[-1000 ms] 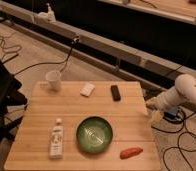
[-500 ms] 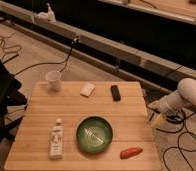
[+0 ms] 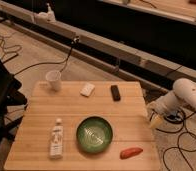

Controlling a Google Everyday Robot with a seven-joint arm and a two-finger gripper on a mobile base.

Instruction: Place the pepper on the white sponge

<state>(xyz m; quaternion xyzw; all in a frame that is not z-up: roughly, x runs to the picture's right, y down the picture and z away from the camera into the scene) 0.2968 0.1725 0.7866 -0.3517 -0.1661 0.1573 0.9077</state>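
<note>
Camera view gives us a wooden surface (image 3: 133, 117) seen from above, with a green bowl (image 3: 94, 134) sitting near its front edge. We take the bowl as our landmark. The pepper (image 3: 131, 152) lies to the right of the bowl and a little nearer the front edge, close to it but apart, resting flat on the surface with nothing touching it. The sponge (image 3: 87, 89) lies beyond the bowl, toward the far edge, well apart from the pepper. A black block (image 3: 115, 92) lies beyond the bowl and to the right, just beside the sponge. A white cup (image 3: 54, 80) stands beyond the bowl and to the left, near the far left corner. A small bottle (image 3: 56, 140) lies to the left of the bowl. The bowl and the block sit on either side of the line between pepper and sponge.

The tool (image 3: 154, 116) hangs to the right of the bowl, off the surface's right edge, at the end of a white arm (image 3: 187, 94). It holds nothing and touches none of the things; it is spread.
</note>
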